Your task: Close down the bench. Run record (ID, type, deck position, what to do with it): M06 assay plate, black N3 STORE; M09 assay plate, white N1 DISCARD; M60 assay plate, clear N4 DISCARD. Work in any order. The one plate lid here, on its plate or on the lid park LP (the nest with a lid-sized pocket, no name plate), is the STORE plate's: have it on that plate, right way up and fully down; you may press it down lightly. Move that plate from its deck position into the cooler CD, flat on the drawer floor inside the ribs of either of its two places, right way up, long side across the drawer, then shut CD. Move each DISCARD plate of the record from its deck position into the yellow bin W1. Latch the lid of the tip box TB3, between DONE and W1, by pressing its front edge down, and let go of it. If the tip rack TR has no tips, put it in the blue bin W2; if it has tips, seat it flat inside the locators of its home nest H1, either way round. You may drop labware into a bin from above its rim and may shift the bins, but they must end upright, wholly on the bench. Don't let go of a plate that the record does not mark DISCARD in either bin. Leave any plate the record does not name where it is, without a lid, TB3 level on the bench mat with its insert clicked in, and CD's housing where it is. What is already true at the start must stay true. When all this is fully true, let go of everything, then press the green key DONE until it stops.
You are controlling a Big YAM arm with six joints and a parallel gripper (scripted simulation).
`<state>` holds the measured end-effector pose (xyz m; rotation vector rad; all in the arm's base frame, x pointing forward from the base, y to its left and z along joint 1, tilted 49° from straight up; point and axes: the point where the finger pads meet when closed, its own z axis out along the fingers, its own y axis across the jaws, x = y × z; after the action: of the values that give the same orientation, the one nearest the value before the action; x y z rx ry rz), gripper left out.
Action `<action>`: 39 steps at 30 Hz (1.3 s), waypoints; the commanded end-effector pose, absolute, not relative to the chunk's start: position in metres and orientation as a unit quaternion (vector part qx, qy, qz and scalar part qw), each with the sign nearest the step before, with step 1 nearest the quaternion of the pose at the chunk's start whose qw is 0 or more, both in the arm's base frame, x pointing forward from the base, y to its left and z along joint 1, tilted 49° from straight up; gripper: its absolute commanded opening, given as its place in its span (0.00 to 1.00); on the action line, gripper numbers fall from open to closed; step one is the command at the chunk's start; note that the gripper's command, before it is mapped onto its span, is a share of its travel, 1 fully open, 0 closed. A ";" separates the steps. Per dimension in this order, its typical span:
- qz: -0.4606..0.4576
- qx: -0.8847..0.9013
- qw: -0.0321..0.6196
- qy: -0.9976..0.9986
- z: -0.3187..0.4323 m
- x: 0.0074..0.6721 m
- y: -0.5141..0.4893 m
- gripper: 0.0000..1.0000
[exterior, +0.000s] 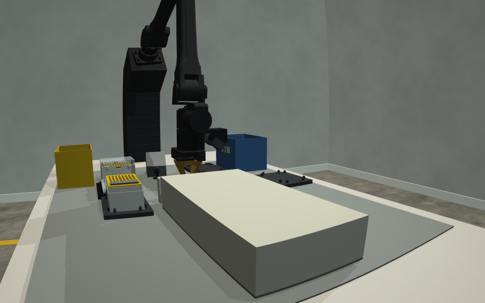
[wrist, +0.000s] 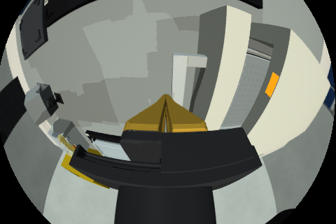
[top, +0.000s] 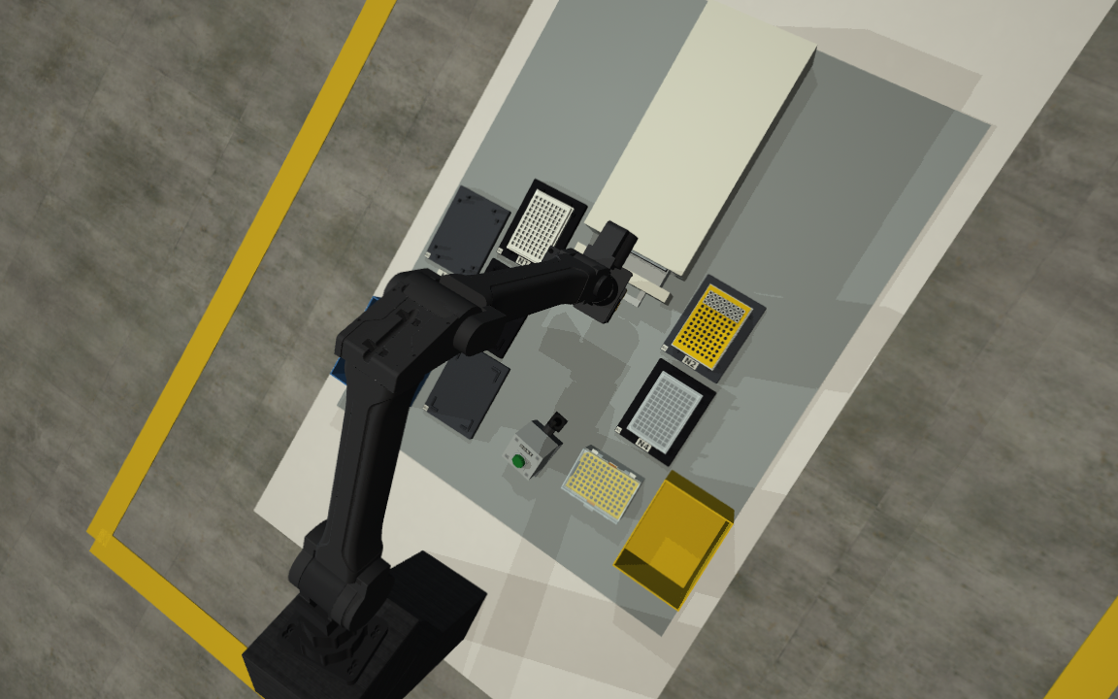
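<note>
My gripper (exterior: 188,169) (wrist: 165,99) is shut and empty. It hangs low in front of the drawer front (wrist: 224,66) (top: 651,293) of the cream cooler CD (top: 702,130) (exterior: 259,203), close to the pale handle (wrist: 184,75). The drawer stands a little way out. A grey gridded plate (wrist: 249,84) shows inside it. The white plate (top: 537,221) lies in nest N1. The clear plate (top: 666,410) lies in nest N4. The yellow tip rack (top: 710,323) (exterior: 123,180) holds some tips. Tip box TB3 (top: 602,482) (exterior: 116,164) stands between the DONE key (top: 517,460) and the yellow bin W1 (top: 675,539) (exterior: 73,165).
The blue bin W2 (exterior: 244,150) stands behind the arm near the bench edge. Two empty dark nests lie on the mat, one (top: 468,227) (exterior: 285,176) left of N1 and one (top: 468,395) beside the arm.
</note>
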<state>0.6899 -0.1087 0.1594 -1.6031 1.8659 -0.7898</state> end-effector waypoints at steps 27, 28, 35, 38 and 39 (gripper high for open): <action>-0.303 -0.591 0.286 0.691 0.185 0.711 -0.111 0.00; -0.304 -0.591 0.287 0.690 0.186 0.712 -0.111 0.00; -0.305 -0.590 0.288 0.690 0.192 0.717 -0.112 0.00; -0.305 -0.590 0.288 0.690 0.196 0.720 -0.113 0.00; -0.306 -0.590 0.289 0.689 0.197 0.721 -0.113 0.00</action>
<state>0.7034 -0.1110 0.1746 -1.6070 1.8709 -0.7840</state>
